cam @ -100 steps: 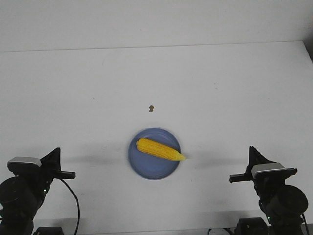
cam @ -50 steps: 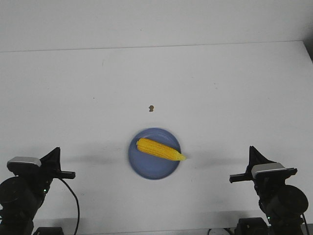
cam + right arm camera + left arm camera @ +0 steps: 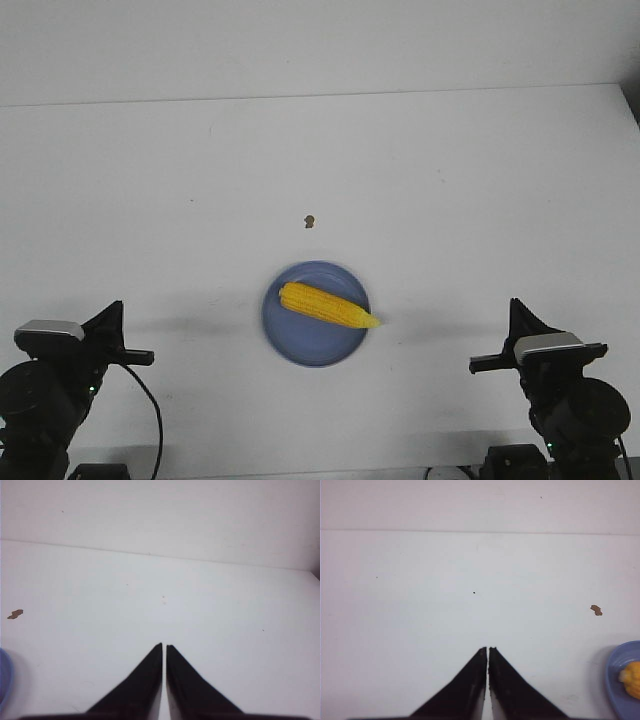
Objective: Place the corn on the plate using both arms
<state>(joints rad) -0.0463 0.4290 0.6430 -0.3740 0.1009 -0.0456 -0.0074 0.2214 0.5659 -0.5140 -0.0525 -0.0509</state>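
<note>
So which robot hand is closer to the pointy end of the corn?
The right gripper. The corn lies across the plate with its pointed tip toward that side; the left gripper faces the blunt end.

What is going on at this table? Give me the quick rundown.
Nothing is being handled right now. The bright yellow corn cob lies across the round periwinkle-blue plate, its pointed tip reaching just past the rim on the right. The black left gripper and the black right gripper sit back near the robot on either side of the plate, both shut and empty. A small brown speck lies on the white table beyond the plate. The placing looks done.
</note>
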